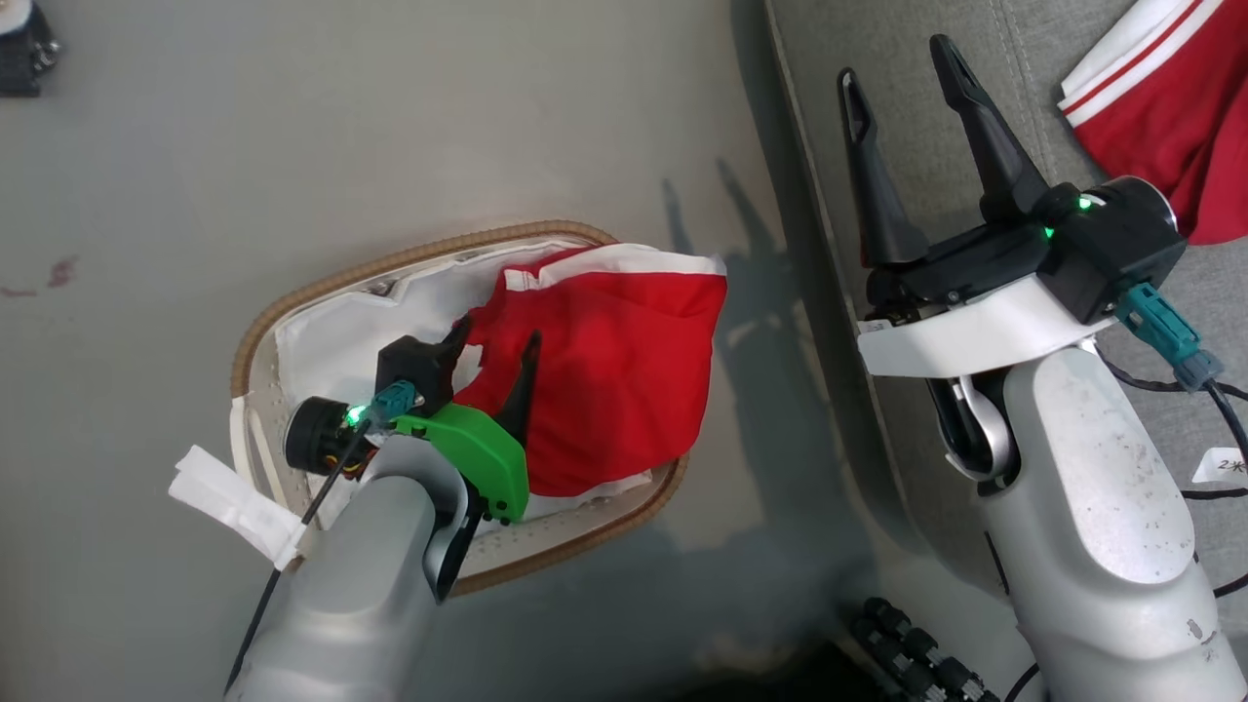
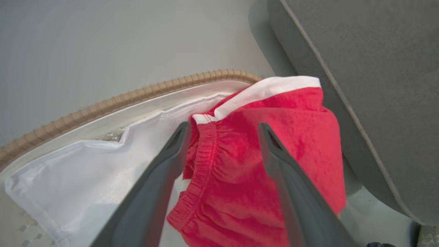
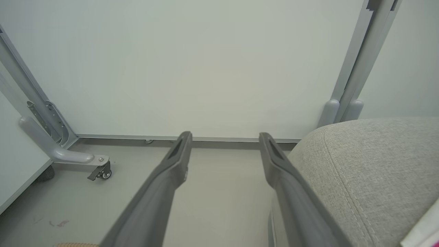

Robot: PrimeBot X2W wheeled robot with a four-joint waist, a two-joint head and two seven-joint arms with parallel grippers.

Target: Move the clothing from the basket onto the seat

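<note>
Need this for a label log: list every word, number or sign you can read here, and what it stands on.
"2" plus a character cut by the frame edge: small white paper tag, head view's right edge.
Tiny dark mark on the pale grey right forearm: too small to read.
Bright red white-trimmed garments, brown-rimmed white basket: no lettering shows.

A smooth grey floor (image 1: 390, 117) shows faint reddish stains (image 1: 60, 271) and soft shadows. A plain white wall (image 3: 192, 68) meets it along a grey rail (image 3: 223, 139). Grey metal posts (image 3: 356, 58) stand at the wall's sides; one curved foot (image 3: 58, 156) ends in a small caster (image 3: 104, 173). A dark object (image 1: 24, 49) sits on the floor, too cropped to identify.
</note>
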